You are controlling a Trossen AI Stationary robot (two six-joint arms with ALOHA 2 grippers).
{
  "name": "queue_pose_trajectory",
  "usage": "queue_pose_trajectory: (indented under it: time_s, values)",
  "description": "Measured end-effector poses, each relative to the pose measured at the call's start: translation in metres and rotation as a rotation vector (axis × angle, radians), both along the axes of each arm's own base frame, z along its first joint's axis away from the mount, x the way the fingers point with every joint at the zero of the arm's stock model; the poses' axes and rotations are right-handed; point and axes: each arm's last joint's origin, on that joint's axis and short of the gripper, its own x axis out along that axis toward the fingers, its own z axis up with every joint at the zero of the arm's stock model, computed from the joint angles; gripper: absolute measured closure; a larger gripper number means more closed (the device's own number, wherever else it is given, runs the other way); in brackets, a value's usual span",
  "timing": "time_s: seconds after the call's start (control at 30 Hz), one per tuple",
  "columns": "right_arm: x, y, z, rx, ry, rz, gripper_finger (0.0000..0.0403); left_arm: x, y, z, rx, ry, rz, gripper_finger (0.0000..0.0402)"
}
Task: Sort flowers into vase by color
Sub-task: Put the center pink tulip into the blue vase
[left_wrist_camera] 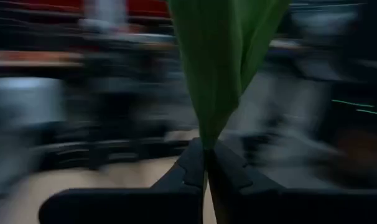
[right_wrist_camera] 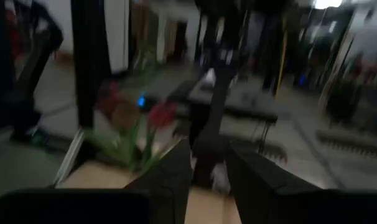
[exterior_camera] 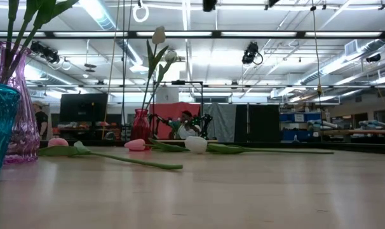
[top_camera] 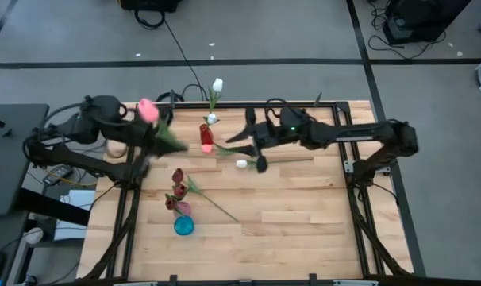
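My left gripper (left_wrist_camera: 206, 168) is shut on a pink tulip (top_camera: 148, 110), raised over the table's far left part (top_camera: 155, 141). My right gripper (right_wrist_camera: 208, 169) is open and hovers by a white tulip (top_camera: 242, 164) lying on the table near the centre (top_camera: 260, 161). A red vase (top_camera: 205, 137) holds a white tulip (top_camera: 217, 85). A pink vase (top_camera: 182, 208) holds maroon tulips (top_camera: 177, 176). A blue vase (top_camera: 183, 226) stands just in front of it. In the low view, two pink tulips (exterior_camera: 135, 144) (exterior_camera: 58, 142) also lie on the table. My left gripper pinches the pink tulip between its two fingers low on the green stem, where the leaves (left_wrist_camera: 208, 134) begin. The leaves rise straight out beyond the fingertips (left_wrist_camera: 195, 163). The tulip is lifted clear of the table, its pink head (top_camera: 148, 110) toward the far left.
A long green stem (top_camera: 217, 202) lies slanting across the wooden table, right of the pink vase. Bare wood stretches over the near and right parts (top_camera: 304, 222). Metal frame rails (top_camera: 348, 167) run along the table's sides. Cables hang off the left edge.
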Motion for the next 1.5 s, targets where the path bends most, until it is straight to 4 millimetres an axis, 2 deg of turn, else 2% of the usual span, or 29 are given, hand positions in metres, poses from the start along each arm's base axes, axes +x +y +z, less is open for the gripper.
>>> queue_pose_trajectory:
  time_s: [0.1,0.17,0.3,0.4,0.67,0.83,1.0,1.23,1.4,1.5]
  values:
    - [-0.019,0.009,-0.003,0.011,0.087,0.01,0.0286,-0.008,-0.016,0.013,-0.076,-0.012,-0.301,0.0388]
    - [-0.031,0.016,-0.008,0.02,0.109,0.003,0.0287,-0.013,-0.028,0.018,-0.115,-0.021,-0.421,0.0387]
    - [-0.055,0.024,-0.024,0.03,0.138,-0.076,0.0288,-0.01,-0.058,0.012,-0.124,0.041,-0.534,0.0387]
    - [-0.069,0.025,-0.036,0.037,0.13,-0.173,0.0288,-0.003,-0.085,0.002,-0.079,0.092,-0.555,0.0387]
    - [-0.091,0.025,-0.057,0.097,0.077,-0.211,0.0288,-0.021,-0.137,-0.021,-0.023,0.283,-0.419,0.0387]
    - [-0.09,0.025,-0.063,0.107,0.096,-0.215,0.0288,-0.044,-0.167,-0.029,-0.063,0.348,-0.371,0.0387]
    - [-0.085,0.025,-0.066,0.109,0.084,-0.214,0.0288,-0.066,-0.193,-0.051,-0.066,0.434,-0.194,0.0387]
    - [-0.084,0.024,-0.067,0.128,0.089,-0.238,0.0288,-0.096,-0.215,-0.087,0.007,0.358,0.136,0.0387]
    - [-0.084,0.024,-0.067,0.149,0.093,-0.24,0.0288,-0.111,-0.224,-0.105,0.094,0.212,0.233,0.0387]
    - [-0.084,0.025,-0.067,0.158,0.09,-0.255,0.0288,-0.116,-0.227,-0.114,0.124,0.186,0.248,0.0387]
